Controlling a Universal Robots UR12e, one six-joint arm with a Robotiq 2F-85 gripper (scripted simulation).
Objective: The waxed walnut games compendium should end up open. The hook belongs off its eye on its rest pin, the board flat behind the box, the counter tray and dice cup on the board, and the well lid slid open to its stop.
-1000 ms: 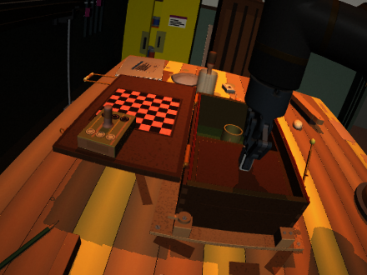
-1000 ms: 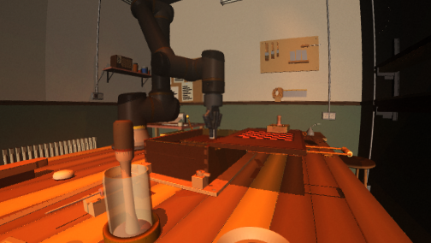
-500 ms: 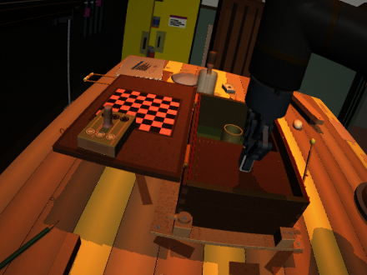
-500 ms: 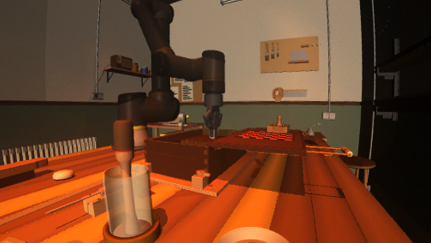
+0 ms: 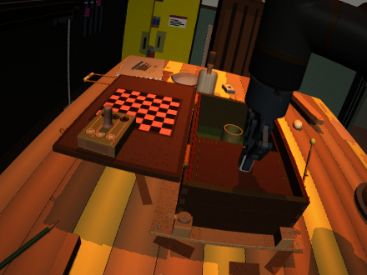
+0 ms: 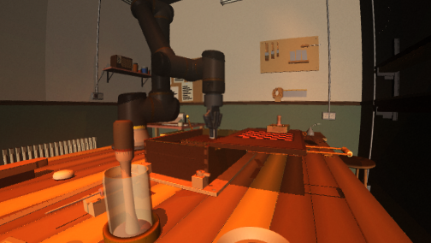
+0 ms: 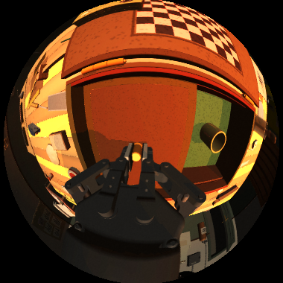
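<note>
The walnut box (image 5: pixel 242 175) sits open on the bench, its chequered board (image 5: pixel 137 121) lying flat beside it. The counter tray (image 5: pixel 106 132) rests on the board's near corner. Inside the box the dice cup (image 5: pixel 232 133) stands on green felt at the far end. The reddish well lid (image 7: pixel 141 119) covers the near part of the box. My gripper (image 7: pixel 137 156) is down inside the box over the lid, closed on the lid's small brass knob (image 7: pixel 136 152). The hook (image 5: pixel 309 160) stands upright by the box's right side.
The box's right wall (image 5: pixel 287 158) rises close beside my fingers. A clear jar with a wooden handle (image 5: pixel 207 79) stands behind the box. A small pale ball (image 5: pixel 297 124) lies to the right. A pencil (image 5: pixel 25 246) lies at the bench's near left.
</note>
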